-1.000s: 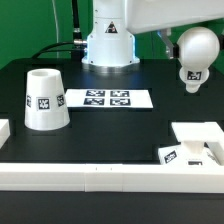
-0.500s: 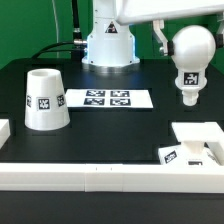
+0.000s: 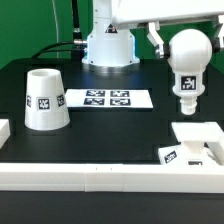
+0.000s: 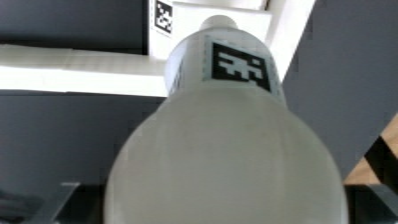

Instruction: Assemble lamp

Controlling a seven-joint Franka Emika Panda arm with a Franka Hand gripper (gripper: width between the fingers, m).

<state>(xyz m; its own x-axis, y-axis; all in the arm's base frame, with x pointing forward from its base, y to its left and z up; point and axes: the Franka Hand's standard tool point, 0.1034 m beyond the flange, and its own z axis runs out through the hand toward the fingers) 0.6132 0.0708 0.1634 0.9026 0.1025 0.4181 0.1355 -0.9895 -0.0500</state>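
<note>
My gripper point(image 3: 188, 42) is shut on the white round-topped bulb point(image 3: 189, 62) and holds it in the air at the exterior view's right, round end up and narrow tagged stem pointing down. The stem's tip hangs a little above the low square base block point(image 3: 197, 138), which lies by the front rail. The tapered shade point(image 3: 45, 98) stands mouth up at the exterior view's left. In the wrist view the bulb point(image 4: 222, 140) fills most of the picture, with its tag towards the stem end, and the base block point(image 4: 71, 78) shows beyond it.
The marker board point(image 3: 107, 98) lies flat on the black table between the shade and the arm's white pedestal point(image 3: 108, 45). A long white rail point(image 3: 100, 176) runs along the front edge. A short white piece point(image 3: 4, 130) sits at the exterior view's far left.
The gripper has carried the bulb leftward in the exterior view, and has turned it more upright, so its stem now points down over the base block.
</note>
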